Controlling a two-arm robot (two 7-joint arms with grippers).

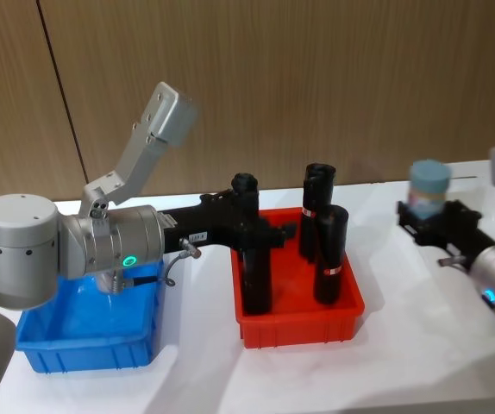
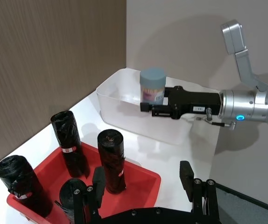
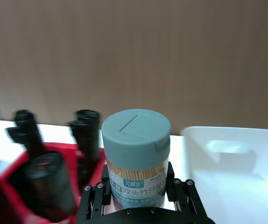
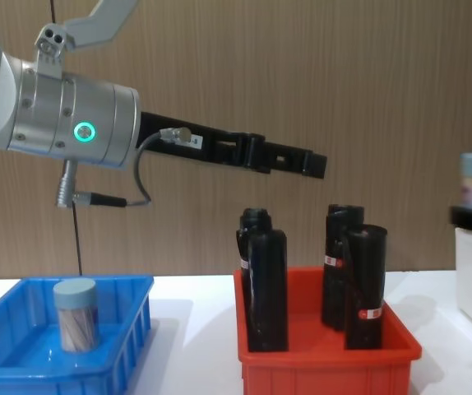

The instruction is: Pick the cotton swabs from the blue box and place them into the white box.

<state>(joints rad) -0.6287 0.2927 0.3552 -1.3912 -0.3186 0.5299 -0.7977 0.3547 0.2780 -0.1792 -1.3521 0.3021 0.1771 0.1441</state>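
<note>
Blue box (image 4: 141, 321) sits left of the red bin (image 4: 326, 370). One spare swab jar (image 4: 76, 314) stands upright in it, not yet moved. The red bin is mid-table with tall black bottles (image 4: 266, 288) upright inside. The left gripper (image 2: 142, 166) hangs above the red bin over the bottle tops, jaws wide apart, empty, idle.

Right of the red bin, the right gripper (image 2: 153, 103) is clamped on the held swab jar (image 3: 135, 149) by its lower body, lid up, long axis vertical. The white box (image 2: 124, 116) is right of the red bin and apart from it, with bare table (image 1: 420, 345) between.

Key relation: the held jar is raised above rim height, at about the white box edge nearest the red bin. Can't tell if it is fully over the opening.

The right arm is the one placed for the drop. It probably needs a small shift away from the red bin, then a straight lowering and release.

Room: the white box looks empty where visible, with straight walls and an open top. The main risk is the jar base clipping the rim on the red bin side. The bottles and left arm are well apart, on the red bin side, not in the path.
</note>
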